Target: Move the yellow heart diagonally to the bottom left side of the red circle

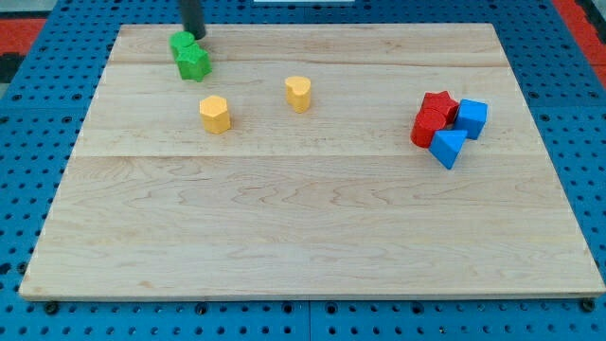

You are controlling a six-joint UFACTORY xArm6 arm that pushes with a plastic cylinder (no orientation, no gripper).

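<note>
The yellow heart (298, 94) stands on the wooden board (303, 237), left of centre near the view's top. The red circle (427, 127) is far to its right, packed in a cluster with a red star (439, 101), a blue cube (472, 117) and a blue triangle (448, 148). My tip (197, 36) is at the view's top left, touching the upper of two green blocks (182, 43). It is well to the left of the heart and above it.
The second green block (195, 63) sits just below the first. A yellow hexagon (215, 114) lies left of the heart and slightly lower. A blue pegboard (28, 114) surrounds the board.
</note>
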